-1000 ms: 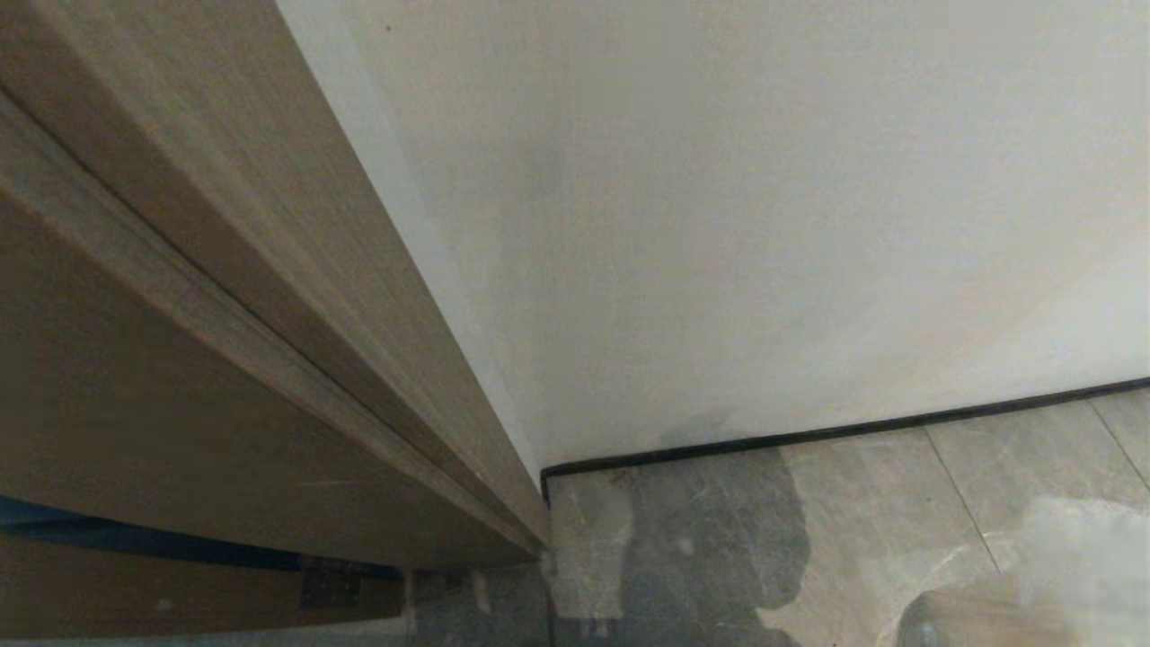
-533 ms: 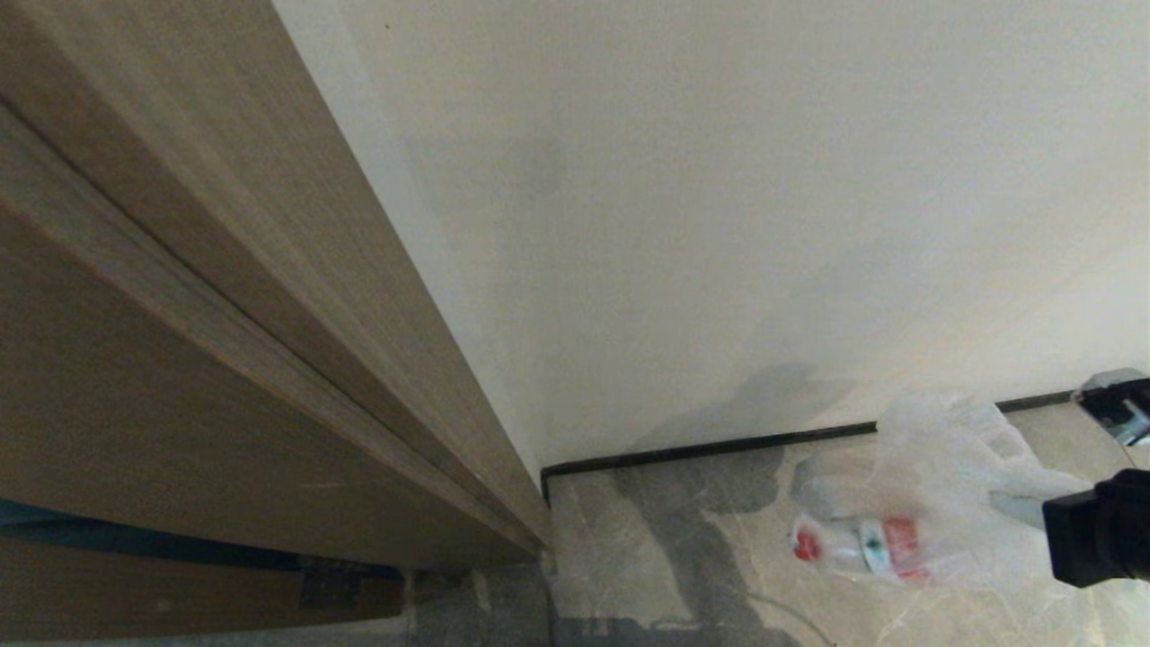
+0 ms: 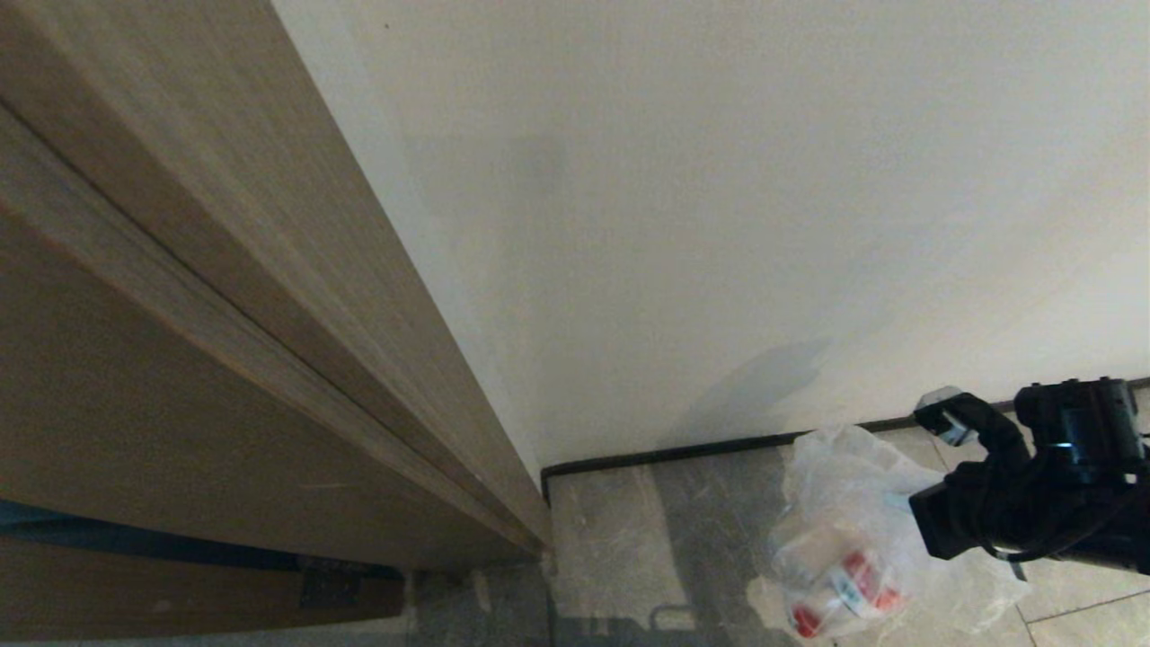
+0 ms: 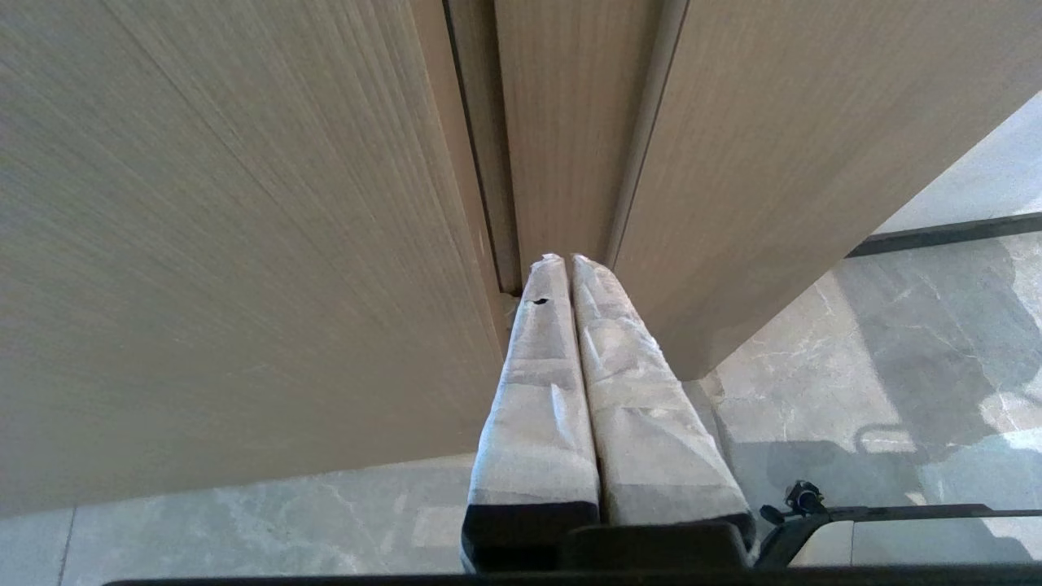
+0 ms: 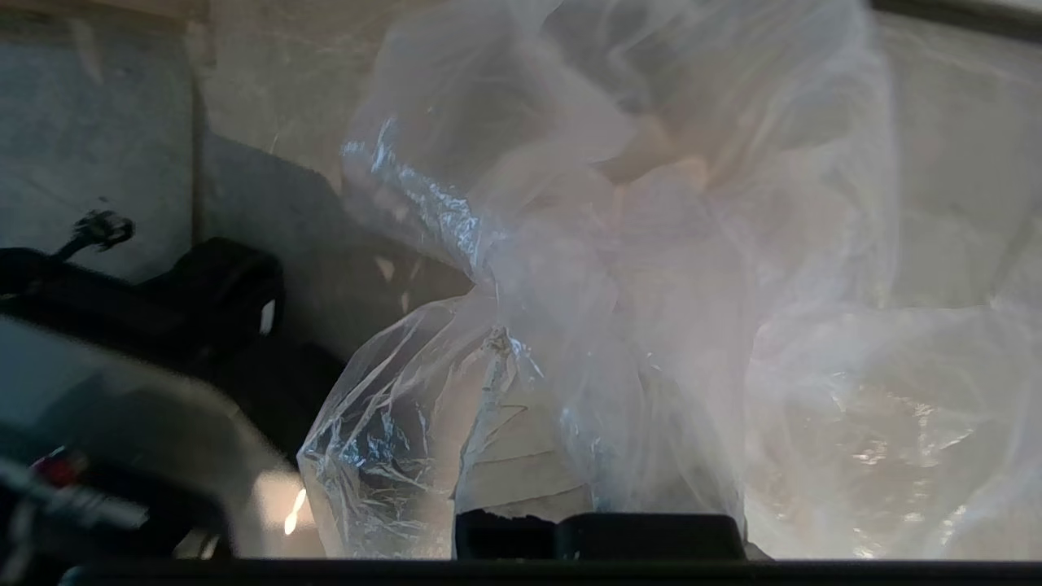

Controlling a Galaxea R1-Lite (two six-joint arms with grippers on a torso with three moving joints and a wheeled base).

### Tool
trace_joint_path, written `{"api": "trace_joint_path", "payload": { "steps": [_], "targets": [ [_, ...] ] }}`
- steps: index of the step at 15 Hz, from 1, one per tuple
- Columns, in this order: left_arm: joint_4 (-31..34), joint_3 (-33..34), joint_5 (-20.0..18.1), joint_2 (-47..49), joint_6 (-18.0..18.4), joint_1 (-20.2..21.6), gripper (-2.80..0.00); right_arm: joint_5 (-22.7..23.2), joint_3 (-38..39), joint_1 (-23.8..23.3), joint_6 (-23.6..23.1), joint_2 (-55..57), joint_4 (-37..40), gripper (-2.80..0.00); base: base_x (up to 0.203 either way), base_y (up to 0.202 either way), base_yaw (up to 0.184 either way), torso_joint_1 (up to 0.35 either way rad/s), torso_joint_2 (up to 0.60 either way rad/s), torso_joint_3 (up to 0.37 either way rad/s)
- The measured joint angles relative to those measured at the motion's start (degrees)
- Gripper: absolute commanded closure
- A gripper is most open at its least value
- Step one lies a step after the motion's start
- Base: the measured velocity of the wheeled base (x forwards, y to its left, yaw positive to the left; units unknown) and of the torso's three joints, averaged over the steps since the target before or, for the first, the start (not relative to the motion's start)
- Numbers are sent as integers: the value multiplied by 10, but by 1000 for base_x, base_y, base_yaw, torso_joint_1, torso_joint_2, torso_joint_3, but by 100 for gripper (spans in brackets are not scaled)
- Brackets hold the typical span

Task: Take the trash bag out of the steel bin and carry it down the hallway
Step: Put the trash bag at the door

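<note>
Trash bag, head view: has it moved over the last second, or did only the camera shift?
Yes. The baseboard corner stays put, while the trash bag, held by the right gripper, has swung from the frame's lower right edge leftward toward that corner.

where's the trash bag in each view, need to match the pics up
Head view: the trash bag hangs at lower right, shut in the right gripper, over the grey tiles.
Left wrist view: not in it; only the shut left gripper by the wooden door frame.
Right wrist view: the bag fills the middle and right.
Shared landmark: the black baseboard.
</note>
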Motion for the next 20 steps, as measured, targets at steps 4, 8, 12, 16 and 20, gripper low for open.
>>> {"api": "trace_joint_path", "payload": {
  "steps": [4, 8, 12, 16, 20],
  "targets": [
    [0, 0, 0, 0, 0, 0, 0, 3, -6, 10, -3, 99, -93, -280, 0, 0, 0, 0, 0, 0],
    [0, 0, 0, 0, 0, 0, 0, 13, -9, 6, -7, 140, -117, -280, 0, 0, 0, 0, 0, 0],
    [0, 0, 0, 0, 0, 0, 0, 13, 0, 5, -2, 118, -107, -280, 0, 0, 0, 0, 0, 0],
    [0, 0, 0, 0, 0, 0, 0, 13, 27, -19, 3, 9, -44, 0, 0, 0, 0, 0, 0, 0],
    [0, 0, 0, 0, 0, 0, 0, 4, 66, -34, 5, -148, 58, 0, 0, 0, 0, 0, 0, 0]
  ]
}}
